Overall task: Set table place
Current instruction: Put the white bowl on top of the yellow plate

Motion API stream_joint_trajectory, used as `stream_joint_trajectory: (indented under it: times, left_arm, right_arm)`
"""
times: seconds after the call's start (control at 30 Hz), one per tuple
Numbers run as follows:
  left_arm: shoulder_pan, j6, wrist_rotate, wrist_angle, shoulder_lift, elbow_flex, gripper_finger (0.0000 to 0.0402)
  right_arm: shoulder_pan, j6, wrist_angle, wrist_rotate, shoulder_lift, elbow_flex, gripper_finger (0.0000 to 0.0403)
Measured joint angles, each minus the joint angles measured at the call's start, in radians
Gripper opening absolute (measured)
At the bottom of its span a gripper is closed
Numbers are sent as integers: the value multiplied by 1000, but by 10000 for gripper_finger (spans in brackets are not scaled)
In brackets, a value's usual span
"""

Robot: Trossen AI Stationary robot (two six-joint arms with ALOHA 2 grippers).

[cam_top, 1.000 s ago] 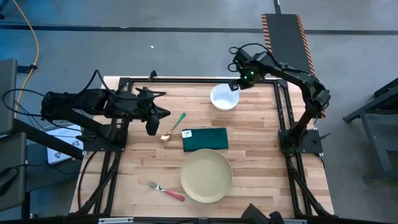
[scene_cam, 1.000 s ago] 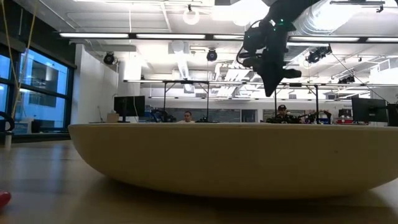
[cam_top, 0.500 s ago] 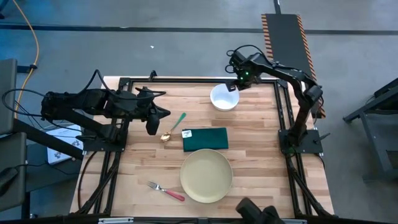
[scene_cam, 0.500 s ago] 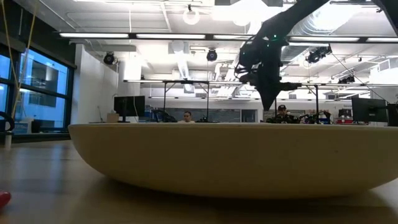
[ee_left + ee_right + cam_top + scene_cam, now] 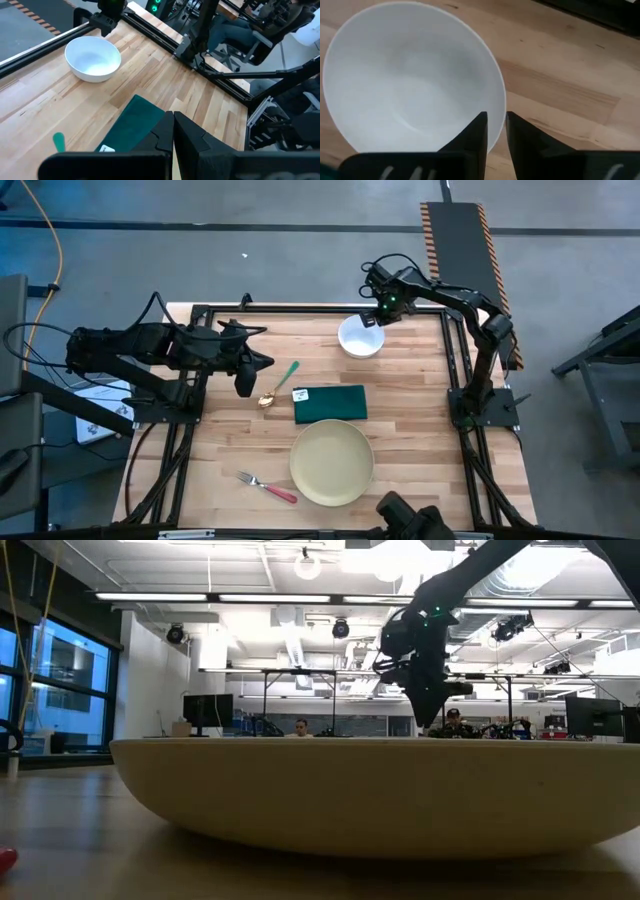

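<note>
Over the last second the right gripper (image 5: 374,319) had dropped toward the bowl (image 5: 360,337), and its jaws had started to part. In the right wrist view the two fingers (image 5: 479,131) stood a narrow slit apart, straddling the bowl's rim, one tip over the white inside and the other over bare wood; they held nothing. Whether they already touched the rim could not be told.

The step in hand looked like the pick-up of the bowl, which sat by itself near the far edge of the desk (image 5: 420,430), well apart from the rest of the setting. The plate (image 5: 332,464) lay near the front edge, the napkin (image 5: 330,404) just behind it, the spoon (image 5: 278,384) to the napkin's left, and the fork (image 5: 267,487) left of the plate.

The left gripper (image 5: 243,385) waited shut beside the spoon, holding nothing (its pressed-together fingers showed plainly in its own wrist view).

Next, the right gripper would probably need to settle lower so the rim sat well between its fingers, close firmly on that thin wall, then lift and carry the bowl toward the plate. A shallow pinch on a smooth rim could slip or tip the bowl.
</note>
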Motion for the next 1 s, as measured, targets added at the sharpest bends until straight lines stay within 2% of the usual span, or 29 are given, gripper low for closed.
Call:
stream_joint_trajectory:
  times: [0.33,1.0]
  left_arm:
    - [0,0,0,0,0,0,1]
    - [-1,-17,16,-1,0,0,1]
  right_arm:
    - [-39,10,17,-17,5,0,63]
    - [-37,10,55,-40,45,0,63]
